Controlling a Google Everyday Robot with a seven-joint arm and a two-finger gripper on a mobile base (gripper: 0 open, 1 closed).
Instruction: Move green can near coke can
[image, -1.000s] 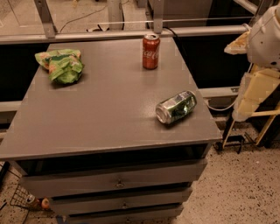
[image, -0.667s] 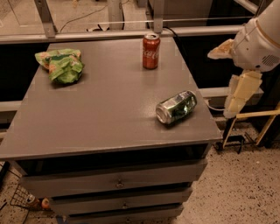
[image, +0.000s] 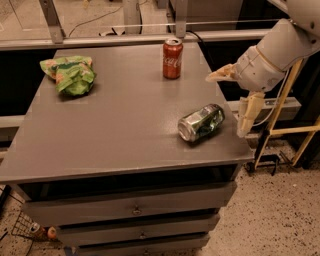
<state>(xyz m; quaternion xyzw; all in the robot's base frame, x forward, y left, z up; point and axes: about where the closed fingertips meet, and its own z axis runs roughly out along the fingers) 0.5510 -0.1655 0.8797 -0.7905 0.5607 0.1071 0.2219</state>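
The gripper (image: 226, 105), with pale cream fingers spread on a white arm, hangs over the edge of the plain grey table (image: 115, 135). Just beside it lies the green can (image: 201, 122), shiny silver with green and dark patches. Farther from it stands the coke can (image: 172, 59), red with white script and a silver top. Farthest from it lies a bag (image: 70, 75), green and orange.

Dim, warm indoor light is falling from above onto the table (image: 125, 120), where the gripper (image: 225, 106) is hanging spread wide at the right edge, its pale fingers (image: 248, 112) catching the light. Just left of the fingers, the green can (image: 201, 122) is glinting. Below them, the drawers (image: 135, 207) are sitting in deep shadow.
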